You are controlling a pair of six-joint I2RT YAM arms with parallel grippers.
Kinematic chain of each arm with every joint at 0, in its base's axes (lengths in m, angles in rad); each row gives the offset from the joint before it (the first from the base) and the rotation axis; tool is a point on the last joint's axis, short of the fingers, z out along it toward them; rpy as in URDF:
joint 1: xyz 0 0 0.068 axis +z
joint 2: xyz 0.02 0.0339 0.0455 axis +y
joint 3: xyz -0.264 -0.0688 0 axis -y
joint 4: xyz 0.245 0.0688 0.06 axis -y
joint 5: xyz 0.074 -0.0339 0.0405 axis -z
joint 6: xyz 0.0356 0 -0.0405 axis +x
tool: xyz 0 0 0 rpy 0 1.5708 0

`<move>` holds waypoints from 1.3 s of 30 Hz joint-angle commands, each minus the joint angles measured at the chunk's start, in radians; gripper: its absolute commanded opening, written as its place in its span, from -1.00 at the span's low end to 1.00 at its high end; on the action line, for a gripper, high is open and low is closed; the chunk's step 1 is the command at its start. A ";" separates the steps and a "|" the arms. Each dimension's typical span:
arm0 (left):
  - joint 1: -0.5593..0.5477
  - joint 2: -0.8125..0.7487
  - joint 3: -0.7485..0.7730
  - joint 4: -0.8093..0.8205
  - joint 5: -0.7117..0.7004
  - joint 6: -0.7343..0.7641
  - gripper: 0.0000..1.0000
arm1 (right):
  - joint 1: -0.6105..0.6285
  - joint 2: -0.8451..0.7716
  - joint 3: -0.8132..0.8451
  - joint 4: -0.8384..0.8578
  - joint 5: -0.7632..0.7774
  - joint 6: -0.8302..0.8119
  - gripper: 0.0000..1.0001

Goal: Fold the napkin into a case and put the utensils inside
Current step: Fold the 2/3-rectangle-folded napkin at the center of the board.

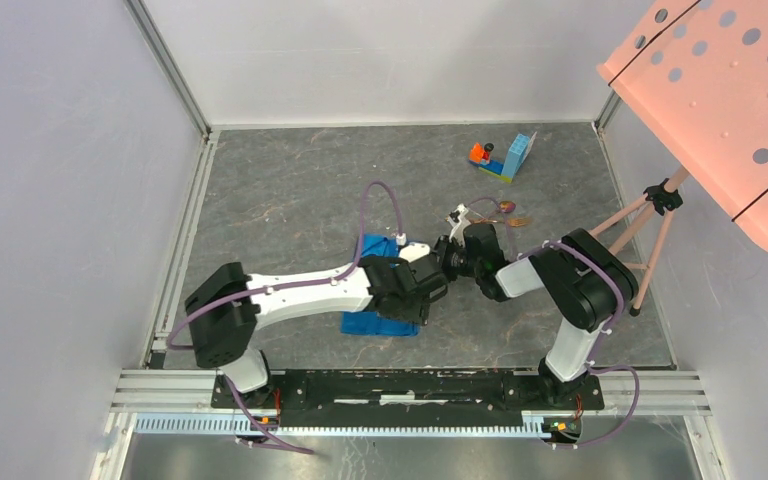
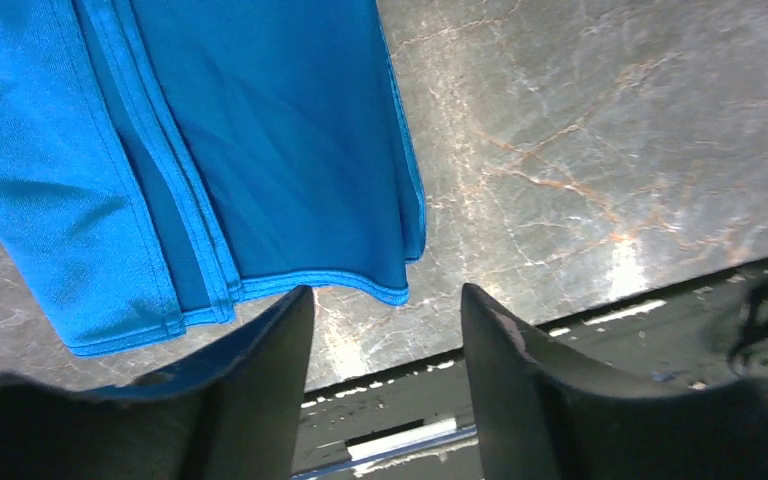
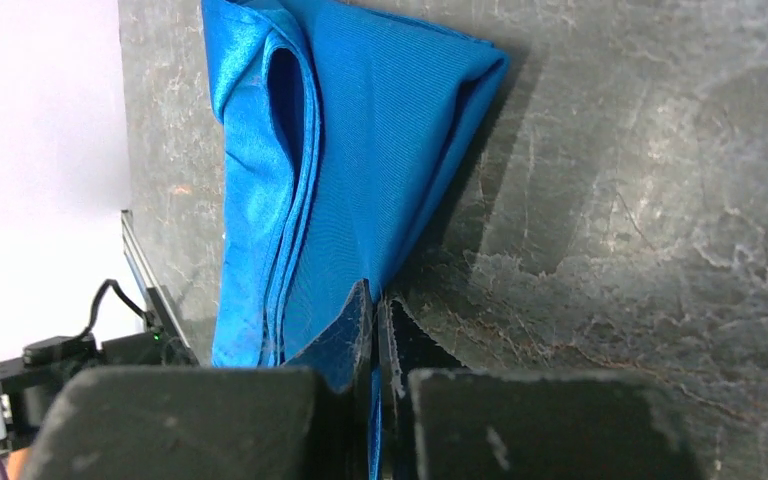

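The grey marbled table (image 1: 290, 190) fills the floor of the cell. A salmon perforated panel (image 1: 720, 100) hangs over its 2 o'clock corner, on a tripod (image 1: 650, 235) of thin pink legs.

The left arm (image 1: 300, 290) reaches from its base at 7 o'clock toward the middle. The right arm (image 1: 580, 280) bends in from 5 o'clock to meet it there, and the two wrists lie close together.

The napkin (image 1: 375, 325) lies folded in several layers just on the 6 o'clock side of the table's centre. It is largely covered by the left arm from above, with blue showing at both ends.

In the left wrist view the left gripper (image 2: 385, 330) is released. Its dark fingers (image 2: 270, 380) stand apart with only table and rail between them, and the napkin's hemmed edge lies just beyond their tips. The 9 o'clock finger seems to overlap the hem, though that corner is too dark to be sure.

In the right wrist view the right gripper (image 3: 375, 330) is clenched on a thin fold of the napkin, which fans out from the jaws toward 11 o'clock.

An orange-and-blue toy block piece (image 1: 505, 158) stands at 1 o'clock from the napkin, well apart from it.

The utensils (image 1: 516, 222) lie on the bare table at 2 o'clock from the napkin, just beyond the right wrist and outside the cloth.
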 commanded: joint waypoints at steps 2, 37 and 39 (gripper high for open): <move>0.130 -0.233 -0.106 0.177 0.137 0.017 0.33 | -0.010 -0.009 0.058 -0.058 -0.052 -0.161 -1.00; 0.598 0.160 -0.328 0.847 0.521 -0.116 -0.78 | 0.131 -0.043 0.499 -0.749 0.284 -0.339 -1.00; 0.598 0.167 -0.334 0.856 0.521 -0.115 -0.79 | 0.157 -0.035 0.504 -0.738 0.303 -0.280 -1.00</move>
